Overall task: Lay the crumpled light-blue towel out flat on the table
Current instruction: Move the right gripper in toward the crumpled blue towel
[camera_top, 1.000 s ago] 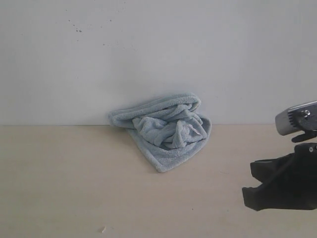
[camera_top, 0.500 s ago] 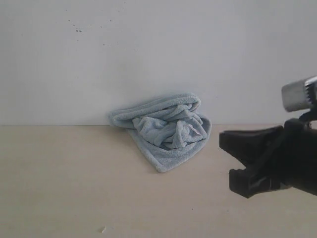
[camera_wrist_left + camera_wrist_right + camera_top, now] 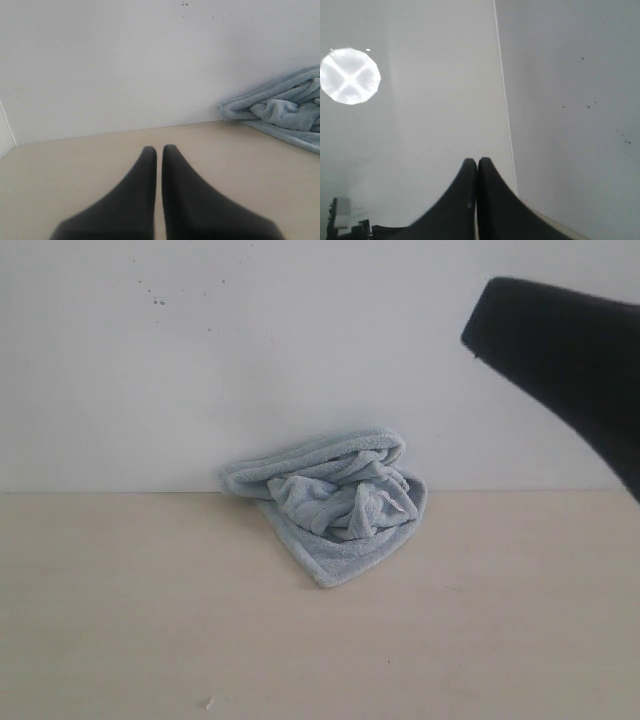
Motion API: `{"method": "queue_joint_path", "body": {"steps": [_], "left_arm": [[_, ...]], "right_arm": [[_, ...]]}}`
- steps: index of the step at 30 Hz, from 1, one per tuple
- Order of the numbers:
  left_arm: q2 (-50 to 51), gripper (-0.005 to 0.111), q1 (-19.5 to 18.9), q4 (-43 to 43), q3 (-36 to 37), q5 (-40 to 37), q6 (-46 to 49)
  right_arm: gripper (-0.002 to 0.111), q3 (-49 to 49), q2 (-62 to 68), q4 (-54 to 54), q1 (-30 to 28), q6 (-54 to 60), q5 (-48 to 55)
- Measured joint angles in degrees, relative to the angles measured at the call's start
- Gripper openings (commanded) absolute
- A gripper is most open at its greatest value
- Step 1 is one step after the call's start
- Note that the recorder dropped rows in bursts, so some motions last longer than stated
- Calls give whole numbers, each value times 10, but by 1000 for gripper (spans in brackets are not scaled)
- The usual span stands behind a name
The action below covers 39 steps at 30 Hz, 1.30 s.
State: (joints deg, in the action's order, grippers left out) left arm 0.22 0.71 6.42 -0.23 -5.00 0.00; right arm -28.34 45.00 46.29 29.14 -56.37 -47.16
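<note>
Lying crumpled at the centre of the exterior frame: one towel (image 3: 330, 505), pale light-blue terry cloth. It is bunched into loose folds, and one hemmed corner points toward the lower middle of the frame.

Support: the counter (image 3: 120, 620), a smooth pale beige surface filling the lower half of the frame. The towel sits at its far edge, where it meets the white wall (image 3: 200, 370). Whether the cloth touches the wall cannot be told.

Marks: a few dark specks (image 3: 158, 300) on the wall at the upper left, and a tiny light fleck (image 3: 209, 703) on the counter at the lower left.

Left tool (image 3: 159, 149): two dark fingers side by side with only a thin slit between them, holding nothing. It hangs above bare counter, well apart from the towel, which also shows in this view.

Right tool (image 3: 477, 161): fingers pressed together, nothing between them. It faces the wall, where a thin vertical seam (image 3: 502, 95) and a bright round patch (image 3: 350, 76) show.

Upper right of the exterior frame: a blurred dark shape (image 3: 560, 350) belonging to the right arm. It sits high above the counter and clear of the towel. It is the gripper's fingers.
</note>
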Motion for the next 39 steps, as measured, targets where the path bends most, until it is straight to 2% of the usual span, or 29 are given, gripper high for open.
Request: {"method": "queue_joint_path", "body": {"steps": [3, 5, 7, 12, 14, 18, 24, 26, 29, 32, 34, 36, 39], "left_arm": [[0, 4, 0, 0, 0, 0, 0], [0, 4, 0, 0, 0, 0, 0], [0, 4, 0, 0, 0, 0, 0], [0, 4, 0, 0, 0, 0, 0], [0, 4, 0, 0, 0, 1, 0], [0, 4, 0, 0, 0, 1, 0], [0, 4, 0, 0, 0, 1, 0], [0, 4, 0, 0, 0, 1, 0], [0, 4, 0, 0, 0, 1, 0], [0, 4, 0, 0, 0, 1, 0], [0, 4, 0, 0, 0, 1, 0], [0, 4, 0, 0, 0, 1, 0], [0, 4, 0, 0, 0, 1, 0]], "right_arm": [[0, 0, -19, 25, 0, -47, 17], [0, -1, -26, 78, 0, -102, 44], [0, -1, -29, 158, 0, -165, 67], [0, 0, -29, 453, 0, -405, 128], [0, 7, -29, 503, 0, -453, 162], [0, 20, -29, 533, 0, -489, 285], [0, 23, -29, 539, 0, -501, 570], [0, 23, -29, 539, 0, -503, 638], [0, 4, -29, 536, 0, -478, 687], [0, -38, -29, 535, 0, -406, 690], [0, -68, -29, 535, 0, -349, 637], [0, -95, -30, 530, 0, -317, 532], [0, -117, -23, 527, 0, -299, 303]]}}
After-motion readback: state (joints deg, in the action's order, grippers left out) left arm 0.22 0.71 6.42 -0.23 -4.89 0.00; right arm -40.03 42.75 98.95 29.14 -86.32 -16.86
